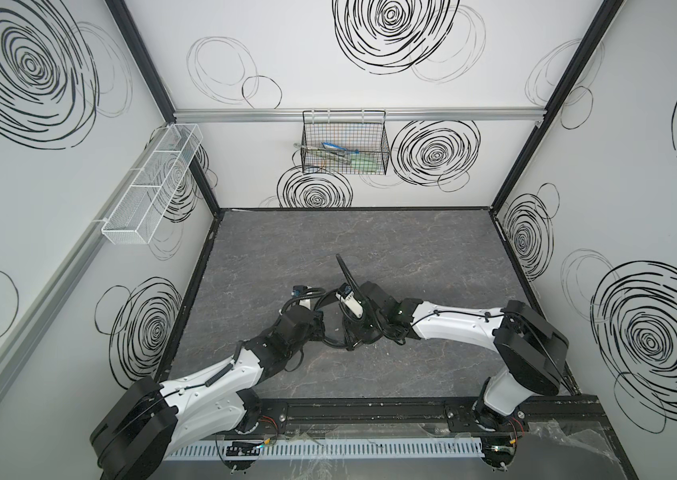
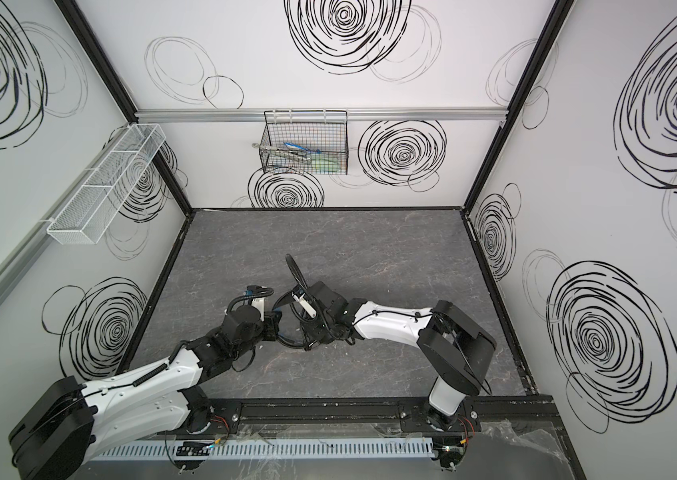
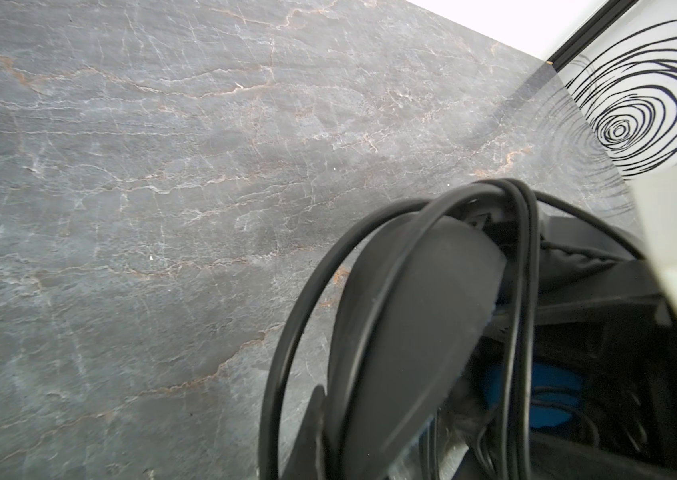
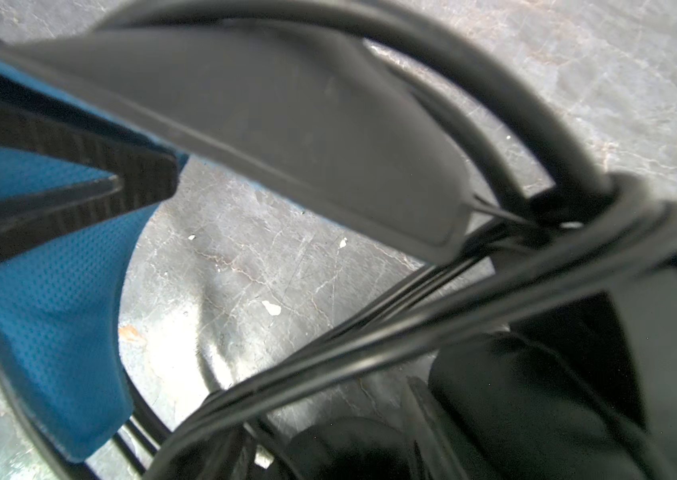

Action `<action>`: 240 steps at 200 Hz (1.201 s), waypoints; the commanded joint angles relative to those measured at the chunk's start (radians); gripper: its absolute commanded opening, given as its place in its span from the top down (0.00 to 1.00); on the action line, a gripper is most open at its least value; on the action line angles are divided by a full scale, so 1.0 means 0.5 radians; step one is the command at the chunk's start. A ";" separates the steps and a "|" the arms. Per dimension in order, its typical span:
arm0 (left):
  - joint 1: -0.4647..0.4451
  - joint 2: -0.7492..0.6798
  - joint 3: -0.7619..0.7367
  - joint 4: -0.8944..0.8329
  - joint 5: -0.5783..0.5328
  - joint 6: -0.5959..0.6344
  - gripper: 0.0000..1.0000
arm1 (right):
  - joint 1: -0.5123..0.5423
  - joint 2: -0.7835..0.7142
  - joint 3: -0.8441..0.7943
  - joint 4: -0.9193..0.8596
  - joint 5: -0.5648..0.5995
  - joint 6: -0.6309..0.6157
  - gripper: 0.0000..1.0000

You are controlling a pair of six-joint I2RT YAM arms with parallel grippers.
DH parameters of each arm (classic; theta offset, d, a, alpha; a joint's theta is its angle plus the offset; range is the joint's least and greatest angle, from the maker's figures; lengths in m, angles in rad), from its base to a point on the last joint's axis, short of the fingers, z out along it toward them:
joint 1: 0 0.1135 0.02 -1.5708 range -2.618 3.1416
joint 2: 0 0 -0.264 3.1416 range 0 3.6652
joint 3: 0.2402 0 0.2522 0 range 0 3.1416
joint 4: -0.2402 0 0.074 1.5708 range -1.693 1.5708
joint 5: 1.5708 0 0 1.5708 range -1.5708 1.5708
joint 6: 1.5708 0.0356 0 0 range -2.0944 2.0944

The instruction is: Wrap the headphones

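The black headphones (image 1: 334, 338) sit between my two grippers, near the middle of the grey table (image 1: 411, 257). In the left wrist view the black headband (image 3: 411, 311) fills the lower right, with loops of the thin cable (image 3: 286, 332) around it and a blue patch (image 3: 552, 395) behind. My left gripper (image 3: 353, 440) is shut on the headphones at the headband. The right wrist view shows the headband (image 4: 307, 124), the blue strap (image 4: 50, 311) and several cable strands (image 4: 370, 345). Those strands cross in front of my right gripper (image 4: 328, 436), whose fingers stand apart, pinching nothing. Both grippers are mostly hidden under the wrists in both top views.
A black wire basket (image 1: 345, 145) with tools hangs on the back wall. A white mesh tray (image 1: 154, 187) hangs on the left wall. The right arm's corrugated hose (image 1: 347, 274) arcs up over the headphones. Small white specks (image 4: 272, 307) lie on the table.
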 commanded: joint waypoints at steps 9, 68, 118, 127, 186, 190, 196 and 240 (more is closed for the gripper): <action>-0.083 0.004 -0.010 -0.012 0.357 0.087 1.00 | -0.010 -0.025 -0.042 0.170 0.290 -0.008 0.40; -0.090 0.044 0.002 -0.050 0.441 0.130 1.00 | 0.113 0.094 0.059 0.008 0.925 -0.117 0.40; -0.083 0.049 -0.010 -0.073 0.439 0.126 1.00 | 0.101 -0.127 -0.039 0.150 0.627 -0.022 0.41; -0.079 0.056 -0.011 -0.069 0.442 0.121 1.00 | 0.098 -0.145 -0.046 0.152 0.570 0.013 0.40; -0.076 0.016 -0.016 -0.052 0.489 0.106 1.00 | 0.131 -0.042 -0.018 0.060 0.695 0.109 0.32; -0.072 0.011 -0.019 -0.057 0.489 0.106 1.00 | 0.134 -0.043 -0.013 0.053 0.712 0.109 0.31; -0.066 0.003 -0.023 -0.056 0.492 0.106 1.00 | 0.137 -0.048 -0.008 0.041 0.729 0.109 0.28; -0.022 0.017 -0.044 -0.046 0.510 0.106 1.00 | 0.168 -0.125 0.042 -0.073 0.807 0.061 0.22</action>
